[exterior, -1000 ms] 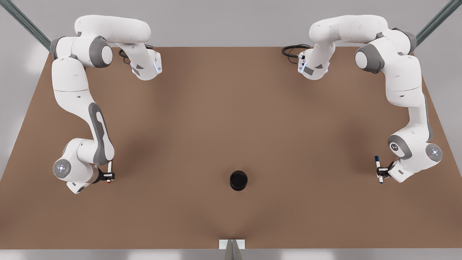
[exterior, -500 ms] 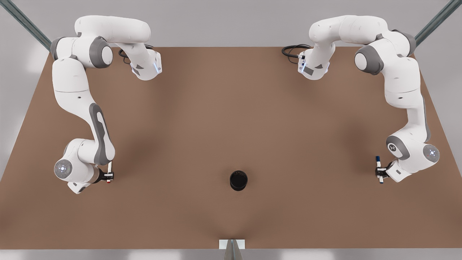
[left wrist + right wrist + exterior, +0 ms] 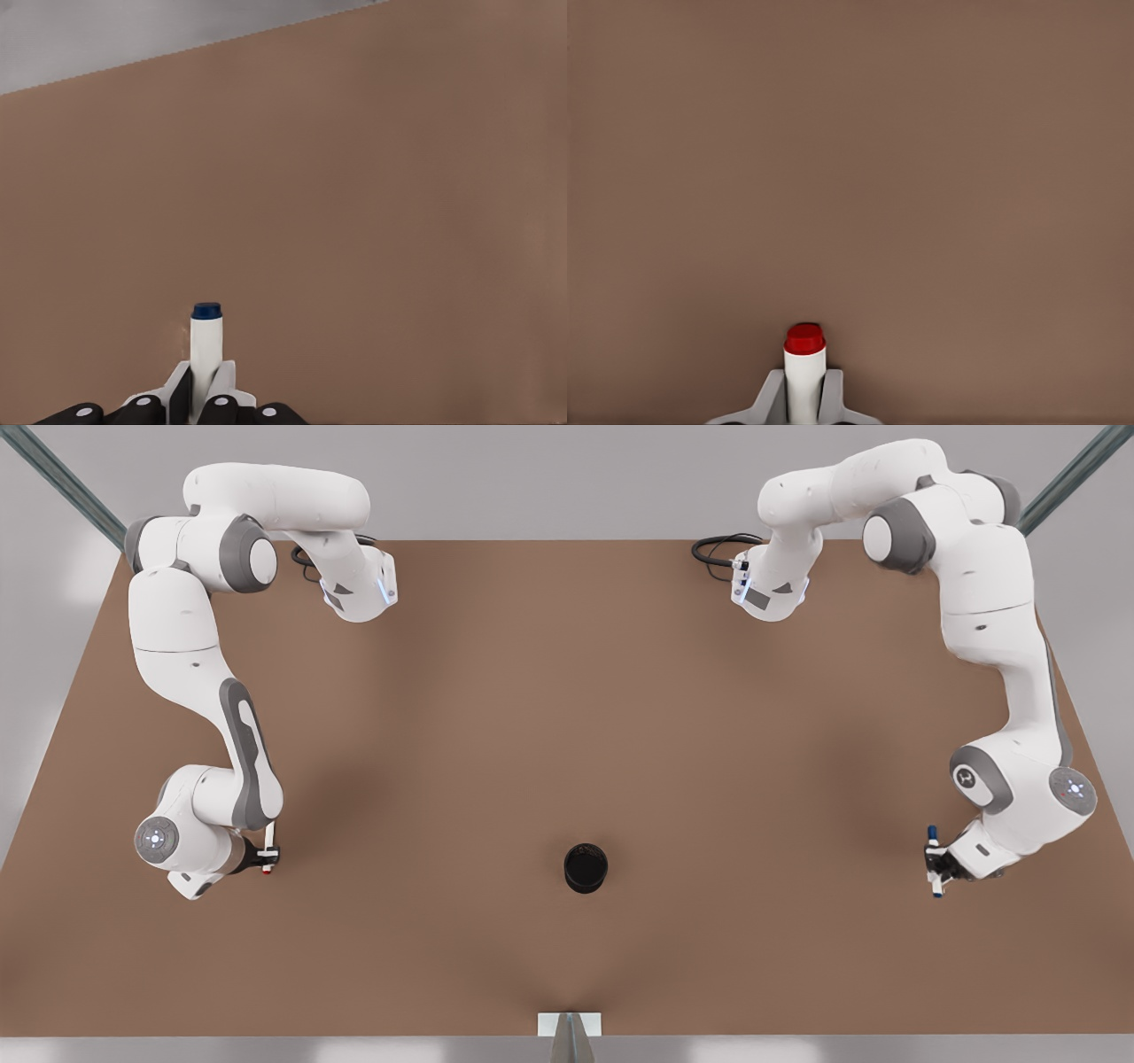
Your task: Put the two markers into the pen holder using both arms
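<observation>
The black pen holder [image 3: 586, 868] stands upright near the table's front middle. At the front view's right, my left gripper [image 3: 935, 864] is shut on the blue-capped marker [image 3: 931, 850], whose white barrel and blue end stick out between the fingers [image 3: 205, 350] over bare table. At the front view's left, my right gripper [image 3: 267, 856] is shut on the red marker [image 3: 270, 838]; its white barrel and red end [image 3: 804, 367] protrude between the white fingertips [image 3: 771, 398]. Both grippers are far from the holder, one on each side.
The brown table [image 3: 567, 717] spreads wide between the two arms. Black cables [image 3: 713, 547] coil near the arm bases at the back. A small white bracket [image 3: 569, 1024] sits at the front edge's middle.
The arm at the front view's right has raised its elbow and shifted the blue marker slightly toward the front edge, and the marker looks about as long as before. The other arm has hardly moved.
</observation>
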You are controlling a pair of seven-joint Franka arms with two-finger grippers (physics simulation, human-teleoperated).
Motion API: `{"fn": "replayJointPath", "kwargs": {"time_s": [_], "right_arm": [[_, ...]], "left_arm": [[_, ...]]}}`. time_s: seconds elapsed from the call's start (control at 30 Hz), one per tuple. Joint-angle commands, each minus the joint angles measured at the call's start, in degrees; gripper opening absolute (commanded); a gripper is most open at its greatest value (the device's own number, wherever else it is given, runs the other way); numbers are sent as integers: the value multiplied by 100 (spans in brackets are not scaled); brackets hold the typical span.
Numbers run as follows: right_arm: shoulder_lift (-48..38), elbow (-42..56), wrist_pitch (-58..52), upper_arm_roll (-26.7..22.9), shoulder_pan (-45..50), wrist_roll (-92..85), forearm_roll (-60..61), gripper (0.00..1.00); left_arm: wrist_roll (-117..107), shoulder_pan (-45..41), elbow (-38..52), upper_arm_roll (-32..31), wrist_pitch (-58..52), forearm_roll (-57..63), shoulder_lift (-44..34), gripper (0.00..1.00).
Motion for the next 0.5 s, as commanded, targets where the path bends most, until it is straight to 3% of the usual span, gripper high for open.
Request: {"fn": "replayJointPath", "kwargs": {"time_s": [0.0,0.07,0.17,0.23,0.3,0.4,0.47], "right_arm": [[-6,2,-4,0,-8,-36,-9,27],[-6,-7,-13,0,1,-36,-9,26],[-15,11,-31,0,28,-36,-9,25],[-68,46,-31,26,54,-36,-9,25],[-217,46,-83,61,80,-27,0,25],[-384,151,-399,131,115,26,8,25],[-481,371,-866,193,168,246,0,24]], "left_arm": [[203,-353,3,-157,-900,-25,-398,21],[211,-907,47,-175,-1304,-42,-688,21],[642,-978,671,-1545,-1937,-69,-776,21],[1863,-1004,768,-2064,-1824,-1044,-776,21],[3480,-995,750,-2706,-962,-1737,-680,21],[5878,-1407,706,-2733,-436,-3258,-478,21],[6706,-1864,698,-2733,847,-3619,-258,21]]}}
